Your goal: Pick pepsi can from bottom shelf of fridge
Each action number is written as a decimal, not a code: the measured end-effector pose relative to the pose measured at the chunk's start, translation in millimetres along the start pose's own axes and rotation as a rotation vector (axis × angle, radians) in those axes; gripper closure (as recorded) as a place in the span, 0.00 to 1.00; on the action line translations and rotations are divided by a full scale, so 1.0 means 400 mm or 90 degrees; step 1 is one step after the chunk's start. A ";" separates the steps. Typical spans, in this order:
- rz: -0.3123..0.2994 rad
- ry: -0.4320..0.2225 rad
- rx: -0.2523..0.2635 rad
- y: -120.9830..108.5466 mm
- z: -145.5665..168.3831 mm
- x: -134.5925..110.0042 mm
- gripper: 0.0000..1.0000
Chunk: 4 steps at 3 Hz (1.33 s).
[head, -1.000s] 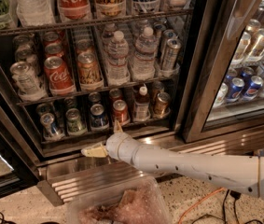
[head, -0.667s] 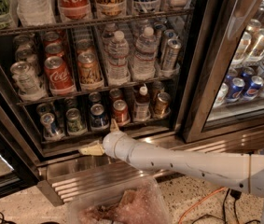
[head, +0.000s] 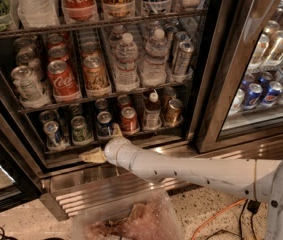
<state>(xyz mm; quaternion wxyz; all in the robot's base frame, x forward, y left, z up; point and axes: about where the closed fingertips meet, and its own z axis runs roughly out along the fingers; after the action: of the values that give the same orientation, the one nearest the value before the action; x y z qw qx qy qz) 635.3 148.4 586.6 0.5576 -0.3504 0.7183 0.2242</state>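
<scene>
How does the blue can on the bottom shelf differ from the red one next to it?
The pepsi can is dark blue, the red can red. The pepsi can stands left, the red can right. The gripper sits just below the pepsi can, before the bottom shelf. Both stand upright, silver-topped, alike in size.

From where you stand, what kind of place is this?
Probably a shop or office pantry: a glass-door drinks fridge, wire racks packed with cans and water bottles. The tool is low, before the bottom shelf.
</scene>
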 end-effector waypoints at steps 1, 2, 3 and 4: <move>-0.008 0.002 0.029 -0.021 0.002 0.000 0.00; -0.006 0.000 0.060 -0.049 0.002 0.000 0.07; -0.009 -0.006 0.071 -0.057 0.008 -0.008 0.07; -0.011 -0.015 0.074 -0.059 0.022 -0.017 0.07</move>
<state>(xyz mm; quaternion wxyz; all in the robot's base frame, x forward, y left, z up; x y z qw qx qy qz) 659.7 141.2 592.4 0.5877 -0.3210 0.7203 0.1811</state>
